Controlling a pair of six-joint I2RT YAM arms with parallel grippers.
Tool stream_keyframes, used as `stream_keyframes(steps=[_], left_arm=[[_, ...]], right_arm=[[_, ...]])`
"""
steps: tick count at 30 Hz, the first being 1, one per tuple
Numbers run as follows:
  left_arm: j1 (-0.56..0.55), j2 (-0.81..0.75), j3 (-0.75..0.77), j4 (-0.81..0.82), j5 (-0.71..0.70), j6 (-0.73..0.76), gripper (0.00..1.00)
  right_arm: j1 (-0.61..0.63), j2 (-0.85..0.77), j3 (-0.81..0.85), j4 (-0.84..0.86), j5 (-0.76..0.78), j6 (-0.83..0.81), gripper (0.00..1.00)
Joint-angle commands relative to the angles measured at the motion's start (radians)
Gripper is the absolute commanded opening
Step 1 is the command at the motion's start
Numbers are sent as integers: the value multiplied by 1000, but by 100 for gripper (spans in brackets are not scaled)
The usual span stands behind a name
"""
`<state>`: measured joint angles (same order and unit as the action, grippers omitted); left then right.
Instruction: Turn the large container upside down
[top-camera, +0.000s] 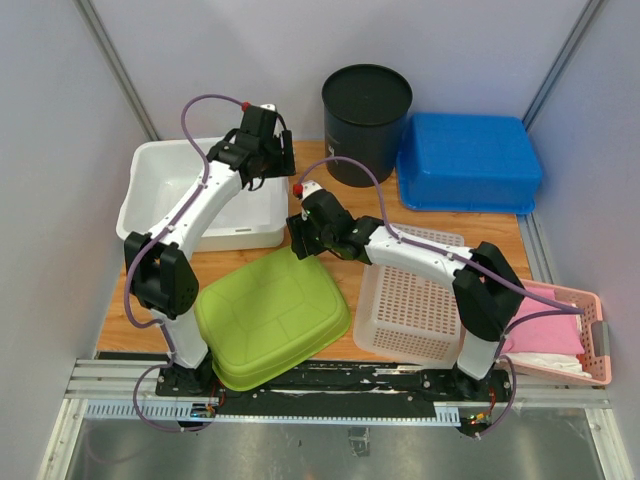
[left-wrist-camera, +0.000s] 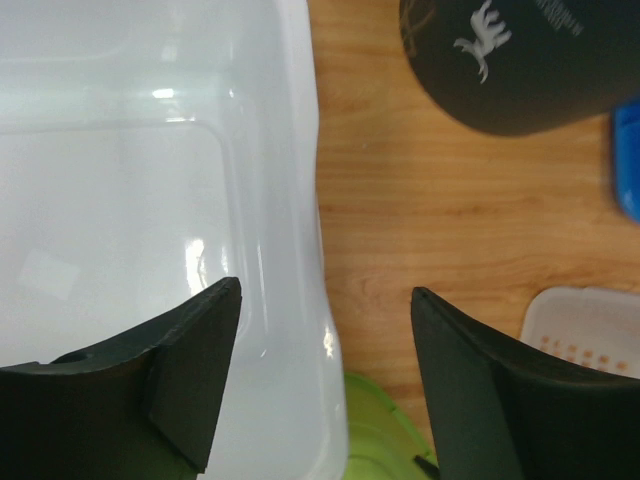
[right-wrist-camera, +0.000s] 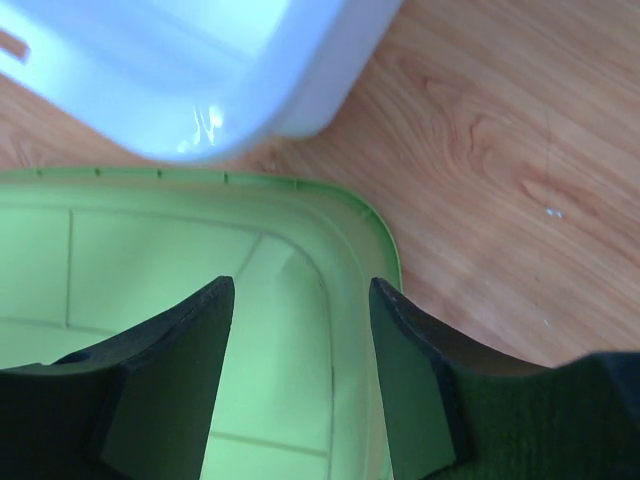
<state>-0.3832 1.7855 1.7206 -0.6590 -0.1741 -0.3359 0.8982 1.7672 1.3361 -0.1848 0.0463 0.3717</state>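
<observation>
nearest, at the counter's (top-camera: 460, 225) front edge between the two arm bases, lies the green tub (top-camera: 272, 318). it sits tilted, with one corner past the edge. from above it looks bottom-up, its ribbed base showing, though i cannot be sure. behind it to the left sits a white tub (top-camera: 245, 235), mouth up. at the far right is a blue tub (top-camera: 468, 160). a white lattice basket (top-camera: 415, 290) lies just right of the green tub, and a black bin (top-camera: 366, 120) stands at the back, touching the blue tub. a pink basket (top-camera: 565, 330) hangs off the right side.

the bin carries a white elephant mark (left-wrist-camera: 482, 48), with a line of small white lettering beside it, too blurred to read.

the left arm rises from its base, bends at the elbow and reaches far. the left tool (left-wrist-camera: 325, 300) points down over the white tub's right wall. its jaws are wide, one finger above the tub's inside, the other above bare counter, gripping nothing.

the right arm reaches left across the lattice basket. the right tool (right-wrist-camera: 300, 290) is at the green tub's far corner, jaws parted over it, clamping nothing.
</observation>
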Motion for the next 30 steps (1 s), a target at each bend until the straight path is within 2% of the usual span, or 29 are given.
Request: stream_keyframes(steps=[1, 4, 10, 13, 17, 22, 26, 30], left_arm=[[13, 38, 91, -33, -22, -2, 80], [21, 17, 108, -56, -21, -18, 89], [44, -74, 73, -84, -12, -50, 90], [57, -131, 45, -100, -1, -59, 90], [59, -235, -7, -129, 37, -57, 92], [59, -405, -162, -166, 98, -47, 92], [59, -536, -294, -214, 123, -66, 92], [59, -654, -441, -282, 105, -103, 92]], right_arm=[[-17, 41, -15, 231, 33, 77, 57], [-23, 84, -19, 297, 34, 113, 55], [-24, 185, 50, 237, -1, 101, 51], [-24, 173, 10, 208, -28, 98, 50], [-25, 75, -123, 209, -37, 98, 47], [-27, -108, -284, 167, -7, 78, 46], [-29, -228, -270, 68, 30, 14, 55], [9, -310, -241, -3, -140, -115, 56]])
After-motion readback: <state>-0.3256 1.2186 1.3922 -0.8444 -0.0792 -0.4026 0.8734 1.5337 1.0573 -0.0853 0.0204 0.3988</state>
